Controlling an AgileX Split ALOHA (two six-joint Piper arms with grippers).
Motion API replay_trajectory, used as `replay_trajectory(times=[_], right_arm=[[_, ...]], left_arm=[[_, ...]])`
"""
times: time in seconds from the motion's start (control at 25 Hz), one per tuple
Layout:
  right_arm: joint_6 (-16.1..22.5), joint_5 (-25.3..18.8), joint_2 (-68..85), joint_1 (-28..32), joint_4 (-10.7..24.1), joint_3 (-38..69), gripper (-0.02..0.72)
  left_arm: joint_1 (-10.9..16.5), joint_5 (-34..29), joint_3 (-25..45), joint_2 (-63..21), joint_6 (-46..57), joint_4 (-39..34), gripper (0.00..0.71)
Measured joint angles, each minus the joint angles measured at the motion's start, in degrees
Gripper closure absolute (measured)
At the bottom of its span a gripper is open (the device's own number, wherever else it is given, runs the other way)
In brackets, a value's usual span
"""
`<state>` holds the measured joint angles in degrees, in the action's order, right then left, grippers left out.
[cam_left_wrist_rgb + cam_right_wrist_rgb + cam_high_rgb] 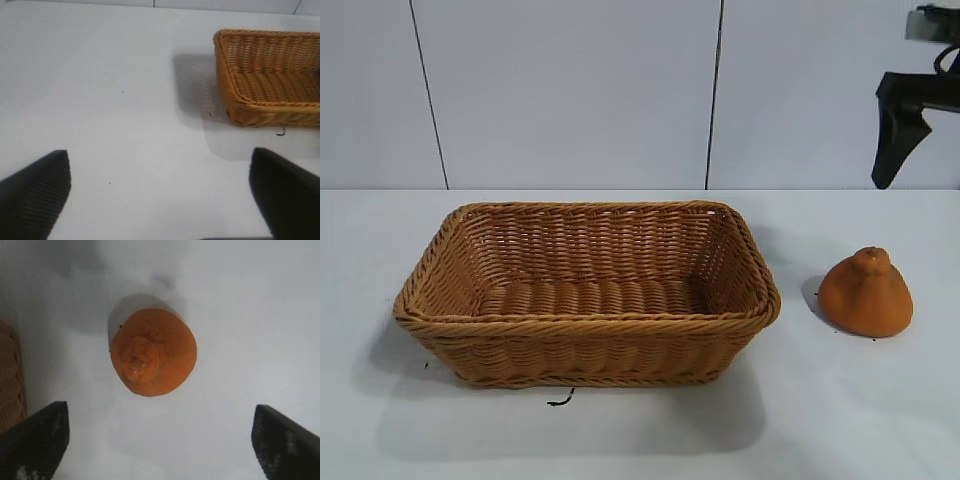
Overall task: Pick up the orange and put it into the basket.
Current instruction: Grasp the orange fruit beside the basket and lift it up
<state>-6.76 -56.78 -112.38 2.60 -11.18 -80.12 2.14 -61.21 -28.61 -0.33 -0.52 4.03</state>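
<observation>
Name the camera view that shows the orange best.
The right wrist view: the orange fills the centre, seen from above, nub included. The exterior view shows it smaller, side-on, beside the basket. The left wrist view misses it.

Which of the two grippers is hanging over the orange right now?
The right gripper, fingers open, looks straight down on the orange. The left gripper faces bare table beside the basket.

The right claw (910,150) is cut off at the exterior view's edge; the basket (260,90) runs past the left wrist view's.
</observation>
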Motion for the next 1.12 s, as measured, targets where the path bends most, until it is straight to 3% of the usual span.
replay_trajectory(times=[0.24, 0.52, 0.84, 1.0, 1.12], right_arm=[[0.4, 3.9, -4.0, -3.6, 0.6, 0.0, 0.034], [7.4, 7.1, -5.9, -6.2, 7.4, -0.1, 0.034], [8.0, 7.9, -9.3, -6.2, 9.1, -0.2, 0.041], [8.0, 8.1, -9.7, -6.2, 9.3, -0.2, 0.136], [8.0, 8.1, -9.7, -6.2, 9.7, -0.2, 0.354]], left_arm=[[0.0, 0.0, 0.0, 0.0, 0.0, 0.0, 0.014], [0.0, 0.0, 0.0, 0.0, 0.0, 0.0, 0.014], [0.0, 0.0, 0.0, 0.0, 0.1, 0.1, 0.014], [0.0, 0.0, 0.0, 0.0, 0.1, 0.1, 0.014], [0.0, 0.0, 0.0, 0.0, 0.1, 0.1, 0.014]])
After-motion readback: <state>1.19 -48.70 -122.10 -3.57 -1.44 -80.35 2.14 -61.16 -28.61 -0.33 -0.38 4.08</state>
